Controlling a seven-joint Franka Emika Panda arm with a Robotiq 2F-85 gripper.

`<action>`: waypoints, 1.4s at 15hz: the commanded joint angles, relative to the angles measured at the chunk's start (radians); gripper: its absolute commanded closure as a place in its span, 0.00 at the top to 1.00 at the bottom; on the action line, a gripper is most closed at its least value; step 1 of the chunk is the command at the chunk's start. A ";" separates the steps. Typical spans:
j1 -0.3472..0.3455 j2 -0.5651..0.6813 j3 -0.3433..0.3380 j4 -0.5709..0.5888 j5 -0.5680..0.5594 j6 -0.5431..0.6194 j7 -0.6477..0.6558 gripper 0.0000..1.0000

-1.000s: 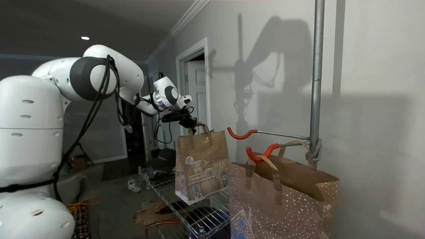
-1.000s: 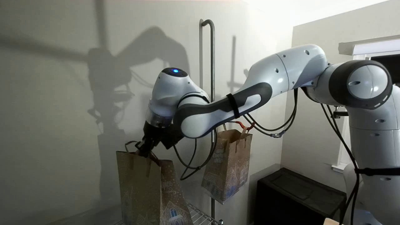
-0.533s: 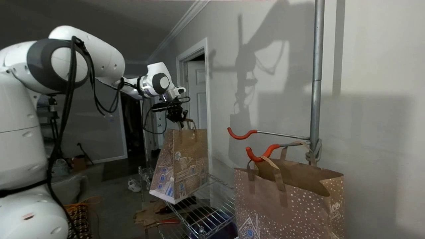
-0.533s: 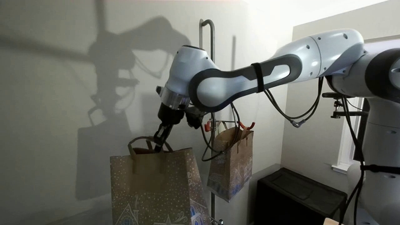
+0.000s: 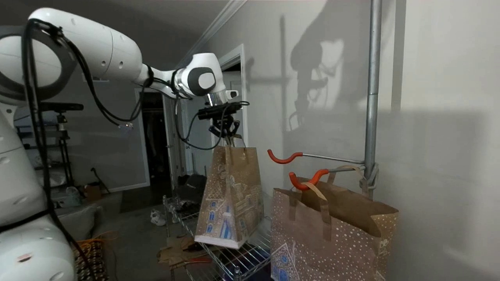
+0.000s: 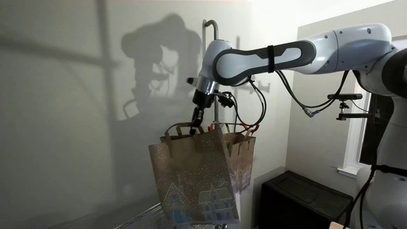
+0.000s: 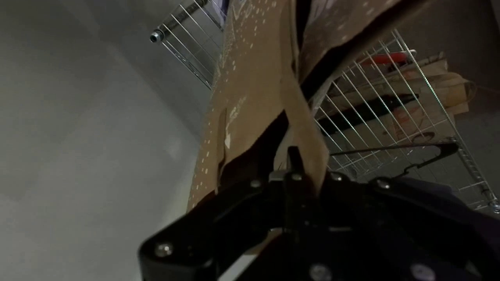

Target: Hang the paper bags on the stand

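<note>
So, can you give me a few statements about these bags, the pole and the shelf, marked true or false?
1. One bag hangs from a red hook. True.
2. The gripper holds a second bag by a handle. True.
3. Both bags hang on hooks. False: only one does.
4. The pole stands upright. True.
5. The bags are plain. False: both show dots and houses.
6. The shelf is wooden. False: the shelf is wire.
</note>
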 commanded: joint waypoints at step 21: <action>-0.179 -0.015 -0.206 0.002 0.272 -0.093 -0.323 0.03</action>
